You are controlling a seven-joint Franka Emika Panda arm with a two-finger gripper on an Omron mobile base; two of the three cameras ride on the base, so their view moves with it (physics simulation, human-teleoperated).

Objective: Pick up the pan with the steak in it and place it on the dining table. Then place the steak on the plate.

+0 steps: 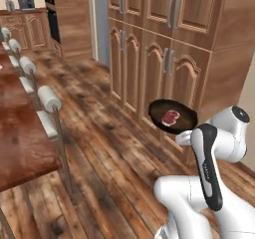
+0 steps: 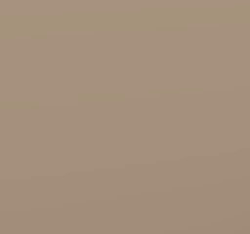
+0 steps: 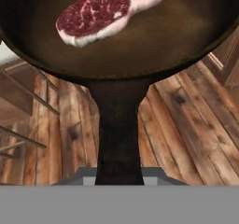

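Observation:
The black pan (image 1: 173,116) hangs in the air in front of the wooden cabinets, above the floor. The reddish steak (image 1: 170,117) lies flat inside it. In the hand view the steak (image 3: 105,10) rests toward the far side of the pan (image 3: 154,45), and the dark handle (image 3: 119,134) runs straight down to the hand. My gripper (image 1: 185,137) is shut on that handle, at the end of the white arm. The dining table (image 1: 20,148) stretches along the left, well apart from the pan. The plate is out of view.
Cushioned stools (image 1: 49,98) line the table's right side. Tall wooden cabinets (image 1: 169,59) stand right behind the pan. Open plank floor (image 1: 109,153) lies between the stools and the cabinets. A plain tan surface (image 2: 125,109) sits close before the right base camera.

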